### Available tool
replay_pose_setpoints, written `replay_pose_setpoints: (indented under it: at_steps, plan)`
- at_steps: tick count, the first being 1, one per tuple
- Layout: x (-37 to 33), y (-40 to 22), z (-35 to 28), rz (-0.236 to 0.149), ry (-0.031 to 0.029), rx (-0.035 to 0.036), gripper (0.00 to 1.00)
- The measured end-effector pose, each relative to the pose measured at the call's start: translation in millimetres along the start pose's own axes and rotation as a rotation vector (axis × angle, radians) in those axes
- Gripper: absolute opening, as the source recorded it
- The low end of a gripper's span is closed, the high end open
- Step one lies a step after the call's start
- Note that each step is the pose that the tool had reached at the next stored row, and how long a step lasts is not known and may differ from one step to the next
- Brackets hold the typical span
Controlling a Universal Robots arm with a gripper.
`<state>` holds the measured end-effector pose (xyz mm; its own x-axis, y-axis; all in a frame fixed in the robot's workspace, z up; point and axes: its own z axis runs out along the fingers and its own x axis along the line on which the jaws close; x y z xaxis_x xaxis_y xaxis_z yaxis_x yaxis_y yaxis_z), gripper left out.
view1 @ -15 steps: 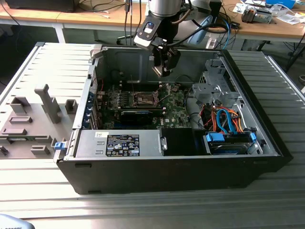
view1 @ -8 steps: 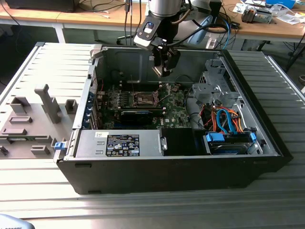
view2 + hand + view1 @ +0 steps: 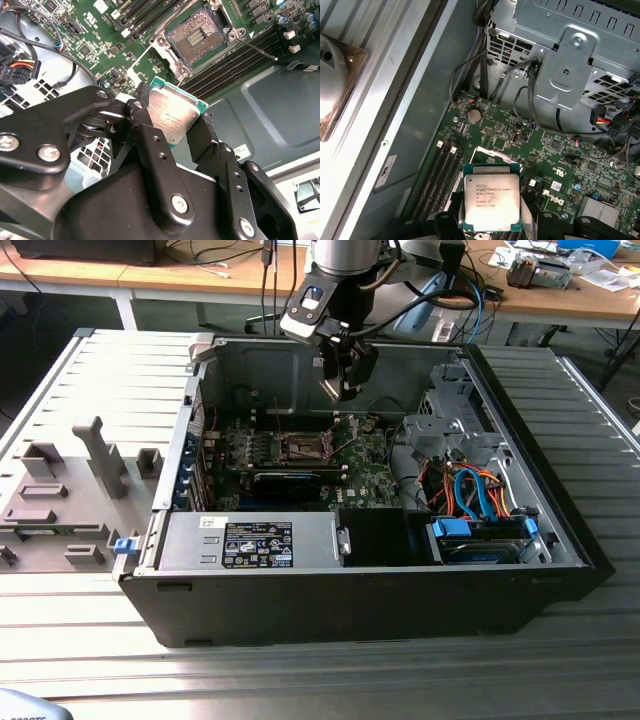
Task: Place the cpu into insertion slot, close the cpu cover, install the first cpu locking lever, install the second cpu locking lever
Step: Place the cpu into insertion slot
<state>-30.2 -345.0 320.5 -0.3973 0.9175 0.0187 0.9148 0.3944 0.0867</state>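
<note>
My gripper (image 3: pixel 175 107) is shut on the cpu (image 3: pixel 176 119), a small square chip with a silvery top and green edge, held by two opposite sides. In the first wrist view the cpu (image 3: pixel 491 202) sits between the black fingers (image 3: pixel 546 222), over the green motherboard (image 3: pixel 555 155). The insertion slot (image 3: pixel 196 37) lies bare, its contacts showing inside a metal rim, some way off from the chip. The silver cpu cover (image 3: pixel 166 50) is folded back at the socket's edge. A thin locking lever (image 3: pixel 257 50) sticks out beside it. In the exterior view the gripper (image 3: pixel 342 390) hangs above the insertion slot (image 3: pixel 300 448).
The motherboard lies in an open black computer case (image 3: pixel 360 610). A metal drive cage (image 3: pixel 450 425) with orange and blue cables (image 3: pixel 475 490) stands at the exterior view's right. A power supply (image 3: pixel 255 540) lines the near side. Memory slots (image 3: pixel 235 55) flank the socket. A grey fixture (image 3: pixel 70 490) lies outside the case.
</note>
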Motion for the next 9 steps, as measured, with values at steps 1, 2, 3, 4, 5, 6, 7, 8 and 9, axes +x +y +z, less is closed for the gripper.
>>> replay_pose_setpoints:
  at_steps: [1,2,3,4,5,6,7,8,9]
  plan:
    - [0.0,0.0,0.0,0.001,-0.0001,0.0000,0.54]
    - [0.0,0.0,0.0,0.002,-0.0002,0.0000,0.54]
    - [0.0,0.0,0.0,0.003,-0.0003,0.0000,0.54]
    - [0.0,0.0,0.0,0.004,-0.0004,0.0000,0.54]
    - [0.0,0.0,0.0,0.005,-0.0004,0.0000,0.54]
    - [0.0,0.0,0.0,0.006,-0.0005,-0.0001,0.54]
    - [0.0,0.0,0.1,0.006,-0.0006,-0.0001,0.54]
    - [0.0,0.0,0.1,0.008,-0.0007,-0.0001,0.54]
    - [0.0,0.0,0.1,0.010,-0.0009,-0.0001,0.54]
